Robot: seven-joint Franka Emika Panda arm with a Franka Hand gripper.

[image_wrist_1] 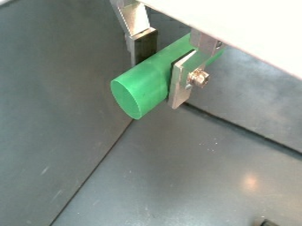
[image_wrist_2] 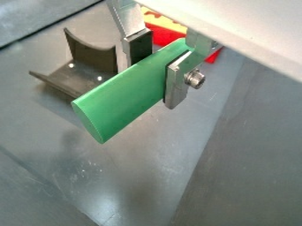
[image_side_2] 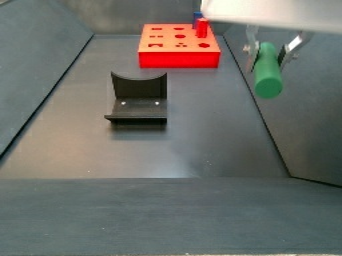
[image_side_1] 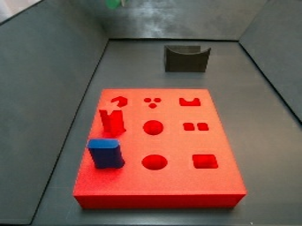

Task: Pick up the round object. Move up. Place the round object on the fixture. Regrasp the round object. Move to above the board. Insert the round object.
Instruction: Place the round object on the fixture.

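Note:
My gripper (image_wrist_1: 163,66) is shut on the round object (image_wrist_1: 147,86), a smooth green cylinder peg clamped across its side between the silver fingers. In both wrist views the peg (image_wrist_2: 118,104) sticks out past the pads. In a side view the gripper (image_side_2: 271,45) hangs above the dark floor with the peg (image_side_2: 269,72) held level, off to one side of the fixture (image_side_2: 138,97) and apart from it. The fixture (image_wrist_2: 83,62) is a dark notched block, also seen beyond the board (image_side_1: 160,150). The red board (image_side_2: 181,45) has several cut-out holes.
A blue block (image_side_1: 105,152) stands upright on the board near one corner and also shows in the other side view (image_side_2: 201,24). Grey walls (image_side_2: 40,90) slope up round the dark floor (image_side_2: 174,150) on all sides.

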